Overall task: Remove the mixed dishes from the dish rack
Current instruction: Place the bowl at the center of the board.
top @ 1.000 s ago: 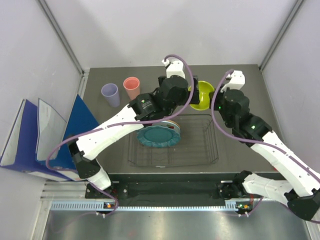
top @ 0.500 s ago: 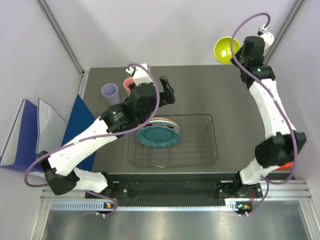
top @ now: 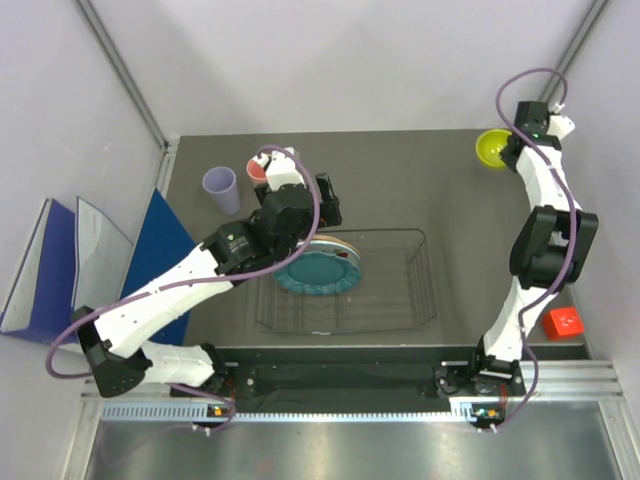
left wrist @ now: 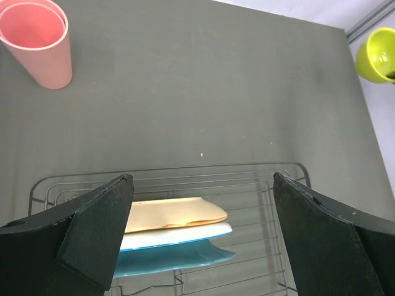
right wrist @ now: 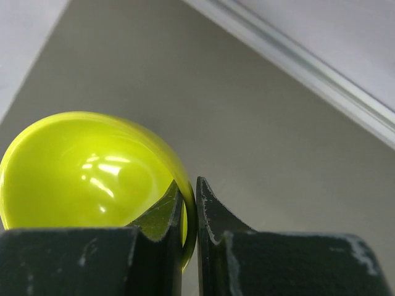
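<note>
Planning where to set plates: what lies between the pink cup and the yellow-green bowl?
Nothing: the left wrist view shows bare tabletop between the pink cup and the yellow-green bowl.

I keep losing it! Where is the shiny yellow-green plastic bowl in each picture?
Top external: shiny yellow-green plastic bowl at far right, near the back corner.
Left wrist: bowl at upper right edge, beyond the dark wire dish rack.
Right wrist: bowl lower left, rim pinched by right gripper.
Shared landmark: the dark grey tabletop.
</note>
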Robot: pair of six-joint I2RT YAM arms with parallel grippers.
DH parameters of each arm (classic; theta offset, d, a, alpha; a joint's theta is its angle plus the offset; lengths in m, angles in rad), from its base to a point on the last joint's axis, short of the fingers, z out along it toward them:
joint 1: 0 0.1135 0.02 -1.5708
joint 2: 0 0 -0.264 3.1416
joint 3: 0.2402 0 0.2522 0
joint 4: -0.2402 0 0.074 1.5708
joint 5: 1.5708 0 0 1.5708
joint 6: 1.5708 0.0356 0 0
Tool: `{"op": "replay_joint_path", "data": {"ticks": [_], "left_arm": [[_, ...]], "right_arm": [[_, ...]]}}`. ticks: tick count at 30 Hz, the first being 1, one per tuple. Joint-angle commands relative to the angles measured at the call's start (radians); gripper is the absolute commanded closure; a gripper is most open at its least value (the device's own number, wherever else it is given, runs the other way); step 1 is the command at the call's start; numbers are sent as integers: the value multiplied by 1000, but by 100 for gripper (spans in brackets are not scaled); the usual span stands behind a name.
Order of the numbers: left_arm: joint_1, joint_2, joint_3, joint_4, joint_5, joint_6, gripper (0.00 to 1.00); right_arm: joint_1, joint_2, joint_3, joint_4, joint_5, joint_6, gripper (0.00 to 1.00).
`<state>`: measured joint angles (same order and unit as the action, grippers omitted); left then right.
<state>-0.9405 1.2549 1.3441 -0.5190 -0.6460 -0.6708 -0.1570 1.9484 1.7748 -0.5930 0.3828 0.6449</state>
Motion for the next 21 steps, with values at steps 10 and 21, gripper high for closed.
{"op": "replay_joint_path", "data": {"ticks": [10,21], "left_arm": [[32,57,-36,50,60,-24,1],[35,109,-20,51,88,-39,1]], "right_arm": [[-44,153,78,68,-97,52,100],[-44,158,-25,136,-78,30,96]]}}
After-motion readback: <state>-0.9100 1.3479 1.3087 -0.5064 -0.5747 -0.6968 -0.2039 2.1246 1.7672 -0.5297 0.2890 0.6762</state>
